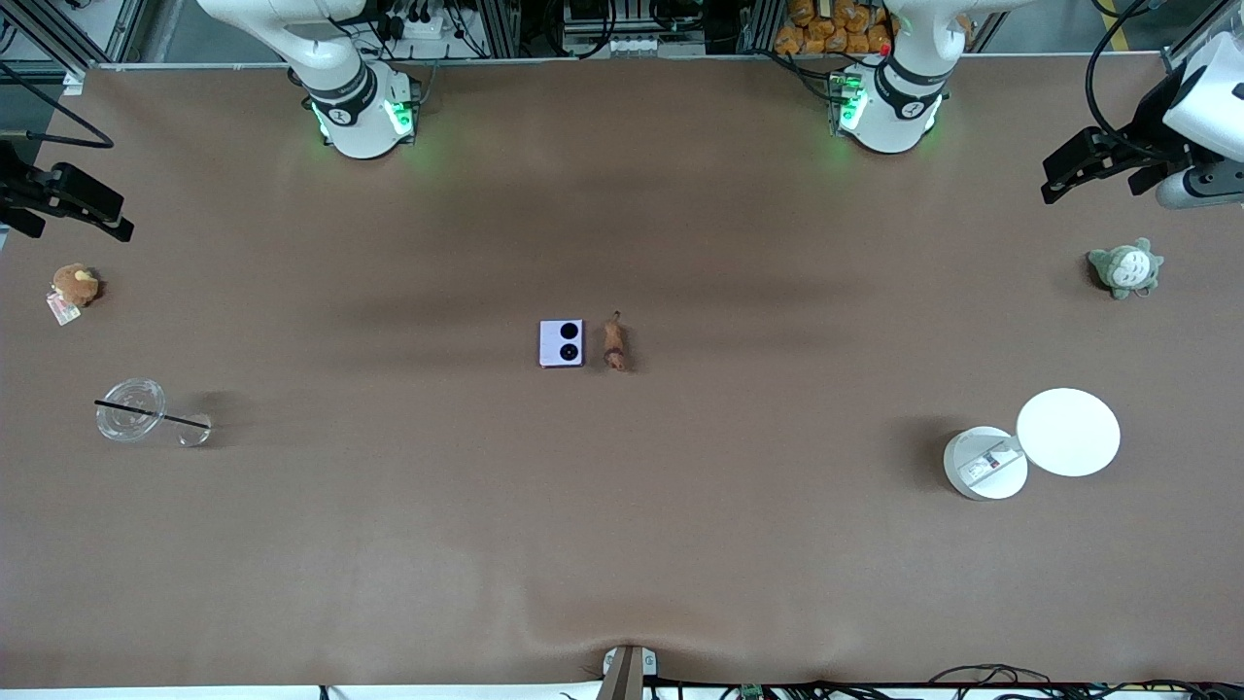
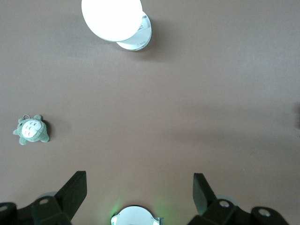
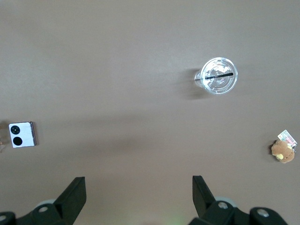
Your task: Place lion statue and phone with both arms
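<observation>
From the front view, the phone [image 1: 562,343] lies flat in the middle of the table [image 1: 622,544], its two black camera circles facing up. The lion statue [image 1: 614,342] lies just beside it, toward the left arm's end, apart from it by a narrow strip of table, its darker head end nearer the front camera. Both arms are drawn back to the table's ends. The left gripper [image 1: 1074,175] hangs over the left arm's end, above the table near a grey-green plush [image 1: 1125,268]; the right gripper [image 1: 73,209] hangs over the right arm's end, near a brown plush with a tag [image 1: 74,286]. Nearer the camera than that plush stands a clear cup with a black straw [image 1: 131,410]. At the left arm's end, a white disc [image 1: 1068,432] touches a white round container [image 1: 984,464].

The left wrist view shows what the front view cannot settle: the left gripper [image 2: 139,190] has its fingers [image 2: 75,190] wide apart, holding nothing. It also shows the grey-green plush [image 2: 31,130] and the white disc [image 2: 111,18] overlapping the white container [image 2: 138,38], but neither the phone nor the lion statue.

The right wrist view shows the right gripper [image 3: 138,192] with its fingers [image 3: 75,192] likewise spread and empty. Here the phone [image 3: 22,135] sits at the picture's edge, while the lion statue is cut off and cannot be made out. The clear cup [image 3: 216,76] and the brown plush [image 3: 282,151] appear too.
</observation>
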Motion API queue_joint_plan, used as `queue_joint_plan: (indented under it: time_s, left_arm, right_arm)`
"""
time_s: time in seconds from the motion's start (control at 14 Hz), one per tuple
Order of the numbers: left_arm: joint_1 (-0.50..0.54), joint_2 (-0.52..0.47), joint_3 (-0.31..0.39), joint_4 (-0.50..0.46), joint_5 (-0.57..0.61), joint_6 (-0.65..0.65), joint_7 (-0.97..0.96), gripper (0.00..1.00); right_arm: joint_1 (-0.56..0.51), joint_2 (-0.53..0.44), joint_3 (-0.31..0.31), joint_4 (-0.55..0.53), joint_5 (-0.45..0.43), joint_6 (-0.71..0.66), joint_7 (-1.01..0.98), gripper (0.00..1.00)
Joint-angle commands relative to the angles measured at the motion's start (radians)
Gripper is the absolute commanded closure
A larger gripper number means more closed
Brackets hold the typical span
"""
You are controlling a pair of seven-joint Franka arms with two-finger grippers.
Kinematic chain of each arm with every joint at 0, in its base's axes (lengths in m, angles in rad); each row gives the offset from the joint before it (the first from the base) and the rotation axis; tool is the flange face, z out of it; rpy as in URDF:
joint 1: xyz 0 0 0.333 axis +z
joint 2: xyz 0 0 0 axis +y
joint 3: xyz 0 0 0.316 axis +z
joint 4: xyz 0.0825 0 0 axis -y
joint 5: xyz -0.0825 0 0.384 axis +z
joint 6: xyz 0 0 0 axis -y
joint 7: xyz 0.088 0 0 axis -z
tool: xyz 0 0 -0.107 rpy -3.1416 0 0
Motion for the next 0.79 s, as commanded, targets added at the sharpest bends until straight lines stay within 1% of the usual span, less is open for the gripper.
queue_joint_plan:
  time_s: [0.0,0.5,0.57,0.71]
  left_arm:
    - [0.011,0.012,-0.003,0.023,-0.013,-0.010,0.021,0.00]
    - [0.012,0.029,-0.003,0.046,-0.011,-0.010,0.020,0.00]
    - [0.012,0.029,-0.003,0.046,-0.013,-0.010,0.020,0.00]
    - [0.015,0.034,-0.002,0.046,-0.013,-0.010,0.020,0.00]
  right_arm:
    - [-0.018,-0.014,0.011,-0.018,-0.008,0.006,-0.008,0.00]
    - [-0.020,-0.013,0.011,-0.018,-0.007,0.010,-0.008,0.00]
    - [-0.020,-0.013,0.009,-0.018,0.002,0.010,-0.008,0.00]
    - [-0.044,-0.005,0.006,-0.016,0.071,0.011,-0.008,0.00]
